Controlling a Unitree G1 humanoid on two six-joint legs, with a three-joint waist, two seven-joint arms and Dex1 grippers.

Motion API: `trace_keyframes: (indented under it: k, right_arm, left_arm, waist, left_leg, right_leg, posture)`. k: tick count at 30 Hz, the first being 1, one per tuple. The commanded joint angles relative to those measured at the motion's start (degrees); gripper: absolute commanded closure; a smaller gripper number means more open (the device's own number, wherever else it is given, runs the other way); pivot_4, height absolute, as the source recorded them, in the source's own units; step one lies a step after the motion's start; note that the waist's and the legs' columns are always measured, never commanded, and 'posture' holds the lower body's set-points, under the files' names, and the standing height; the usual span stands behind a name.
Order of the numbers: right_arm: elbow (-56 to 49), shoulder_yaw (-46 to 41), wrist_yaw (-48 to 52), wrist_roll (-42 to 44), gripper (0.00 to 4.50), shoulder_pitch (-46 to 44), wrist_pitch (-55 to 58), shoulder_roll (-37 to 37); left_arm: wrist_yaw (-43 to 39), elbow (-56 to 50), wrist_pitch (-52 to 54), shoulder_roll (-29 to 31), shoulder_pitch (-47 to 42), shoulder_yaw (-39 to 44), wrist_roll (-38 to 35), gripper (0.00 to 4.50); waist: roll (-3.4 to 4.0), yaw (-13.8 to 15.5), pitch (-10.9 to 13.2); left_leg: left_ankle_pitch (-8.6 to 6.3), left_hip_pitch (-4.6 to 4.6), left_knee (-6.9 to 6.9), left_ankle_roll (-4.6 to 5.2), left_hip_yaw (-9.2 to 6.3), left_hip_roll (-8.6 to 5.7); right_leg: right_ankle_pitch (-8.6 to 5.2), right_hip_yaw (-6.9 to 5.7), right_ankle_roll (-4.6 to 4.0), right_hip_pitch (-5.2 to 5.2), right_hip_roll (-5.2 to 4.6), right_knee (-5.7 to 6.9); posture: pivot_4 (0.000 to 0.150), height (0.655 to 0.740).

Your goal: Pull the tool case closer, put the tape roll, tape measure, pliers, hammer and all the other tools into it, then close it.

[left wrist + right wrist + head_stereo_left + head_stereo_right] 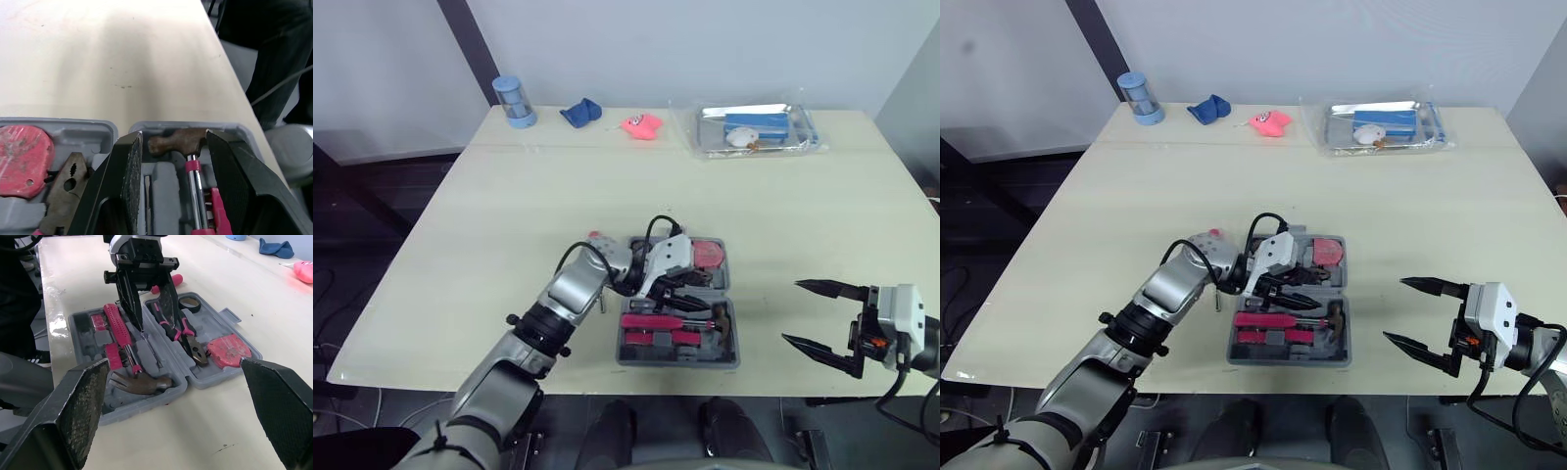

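Observation:
The grey tool case (731, 360) lies open near the table's front edge. In it are a pink-handled hammer (139, 382), pliers (182, 331), a red tape measure (229, 350) and a black tape roll (189, 302). My left gripper (697, 291) hangs open just above the case, its fingers (128, 169) between the hammer's handle and the pliers, short of the hammer's head (176, 140). A pink screwdriver handle (174, 280) lies on the table just outside the case. My right gripper (793, 312) is open and empty, to the right of the case at the front edge.
Along the far edge stand a blue cup (515, 101), a blue cloth (579, 113), a pink object (643, 124) and a clear bag holding a metal tray (759, 129). A small metal piece (604, 305) lies left of the case.

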Motion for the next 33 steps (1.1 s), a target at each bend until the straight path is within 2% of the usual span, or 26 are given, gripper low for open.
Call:
trace_keyframes:
  k: [1, 2, 4, 5, 7, 8, 20, 32, 33]
  right_arm:
    - [-1.84, -1.26, 0.05, 0.88, 0.00, -0.05, -0.44, -0.21]
    - [-1.82, -1.33, 0.10, 0.91, 0.00, -0.02, -0.43, -0.25]
    - [-1.71, -1.47, 0.19, 0.96, 0.00, 0.04, -0.43, -0.33]
    - [-1.72, -1.49, 0.20, 0.94, 0.00, 0.10, -0.44, -0.34]
    - [-1.84, -1.59, 0.17, 0.96, 0.00, 0.28, -0.42, -0.33]
    - [-1.90, -1.63, 0.15, 0.98, 0.00, 0.36, -0.42, -0.32]
    - [-2.34, -1.70, 0.00, 1.02, 0.00, 1.00, -0.58, -0.13]
    - [-1.80, -1.12, 0.22, 0.85, 0.00, 0.31, -0.59, -0.14]
    - [-1.72, -1.04, 0.22, 0.83, 0.00, 0.16, -0.60, -0.13]
  left_arm:
    - [-1.41, -0.17, -2.34, -0.96, 1.13, 1.18, -1.65, 2.28]
    - [-1.49, -0.26, -2.73, -1.13, 1.67, 1.36, -1.84, 2.28]
    - [-1.46, -0.06, -3.25, -1.43, 2.43, 1.65, -1.97, 3.15]
    - [-1.52, 0.30, -3.96, -1.45, 2.92, 1.74, -1.87, 3.39]
    - [-1.72, 0.98, -5.55, -1.45, 3.71, 1.82, -1.56, 4.30]
    - [-1.79, 1.19, -6.15, -1.45, 4.00, 1.84, -1.45, 4.43]
    - [-3.00, 3.65, -13.25, 0.41, 7.26, 1.19, 0.82, 4.43]
    - [-2.43, 1.56, -11.29, 1.97, 8.22, 1.94, 0.72, 4.43]
    - [-1.78, 1.55, -11.44, 1.72, 8.03, 1.80, 1.24, 3.92]
  waist:
    - [0.00, 0.00, 0.00]
    - [0.00, -0.01, 0.00]
    - [0.00, -0.01, 0.00]
    - [0.00, -0.01, 0.00]
    - [0.01, -0.04, 0.00]
    - [0.01, -0.04, 0.00]
    - [0.02, -0.05, -0.01]
    - [0.02, -0.05, -0.01]
    - [0.02, -0.05, -0.01]
  left_leg:
    - [0.00, 0.00, 0.00, 0.00, 0.00, 0.00]
    - [0.00, 0.00, 0.00, 0.00, 0.00, 0.00]
    - [0.00, 0.00, 0.00, 0.00, 0.00, 0.00]
    - [0.00, 0.01, 0.00, 0.00, 0.00, 0.00]
    - [0.00, 0.02, 0.00, 0.00, 0.00, 0.00]
    - [0.00, 0.02, 0.00, 0.00, 0.00, 0.00]
    - [0.00, 0.03, 0.00, 0.00, -0.01, 0.00]
    - [0.00, 0.03, 0.00, 0.01, -0.01, 0.00]
    - [0.00, 0.03, 0.00, 0.01, -0.01, 0.00]
  right_leg:
    - [0.00, 0.00, 0.00, 0.00, 0.00, 0.00]
    - [0.00, 0.00, 0.00, 0.00, 0.00, 0.00]
    - [0.00, 0.00, 0.00, 0.00, 0.00, 0.00]
    - [0.00, 0.00, 0.00, 0.00, 0.00, 0.01]
    - [0.00, 0.00, 0.00, 0.00, 0.00, 0.01]
    - [0.00, 0.00, 0.00, 0.00, 0.00, 0.01]
    - [0.00, 0.00, 0.00, 0.01, 0.00, 0.01]
    - [0.00, 0.00, 0.00, 0.01, 0.00, 0.02]
    - [0.00, 0.00, 0.00, 0.01, 0.00, 0.02]
  posture:
    - [0.150, 0.7400]
    - [0.150, 0.7400]
    - [0.150, 0.7400]
    - [0.150, 0.7400]
    - [0.150, 0.7400]
    - [0.150, 0.7400]
    - [0.150, 0.7400]
    - [0.150, 0.7400]
    - [0.150, 0.7400]
